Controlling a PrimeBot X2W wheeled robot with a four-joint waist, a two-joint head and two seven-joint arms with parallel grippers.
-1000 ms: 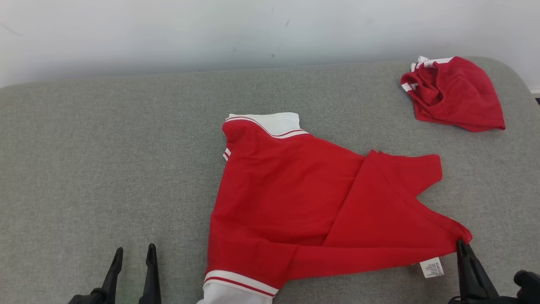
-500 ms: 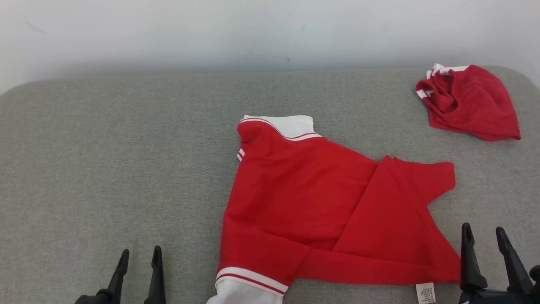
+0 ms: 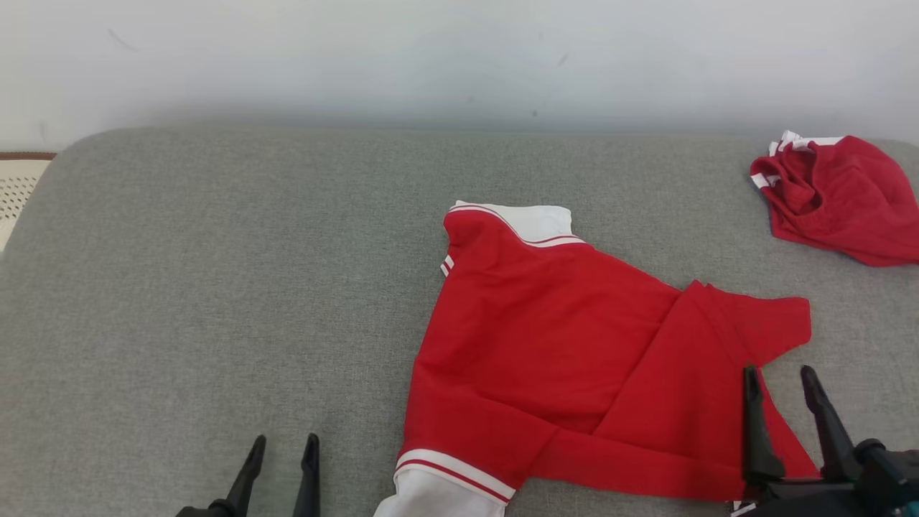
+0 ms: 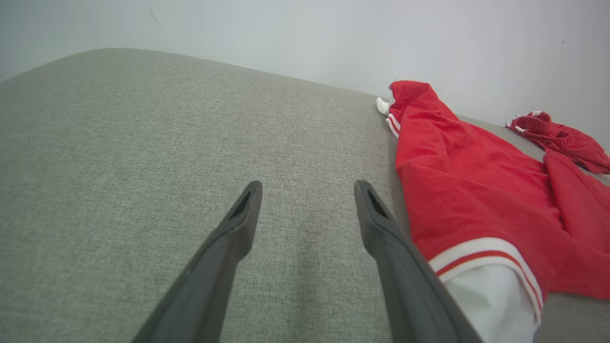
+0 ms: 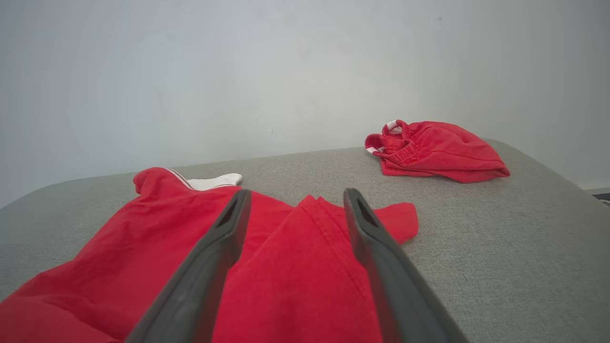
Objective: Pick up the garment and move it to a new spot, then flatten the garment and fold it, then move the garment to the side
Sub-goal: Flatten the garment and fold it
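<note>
The red polo shirt (image 3: 546,345) lies near the middle of the grey cushion (image 3: 215,287), its side flap laid over the body as 1 fold. The right gripper (image 3: 779,372) hovers wide and empty over that flap at 4 o'clock, likely to regrip. The left gripper (image 3: 285,439) waits wide at 7 o'clock beside the white cuff (image 3: 438,495).

a grey woven upholstered surface (image 3: 215,301) with rounded corners spans the scene, its far edge against a plain white wall (image 3: 359,57) flecked with a few small dark specks (image 3: 534,113). soft, even light. past its left corner shows a pale perforated patch (image 3: 18,188), brown-edged.
</note>
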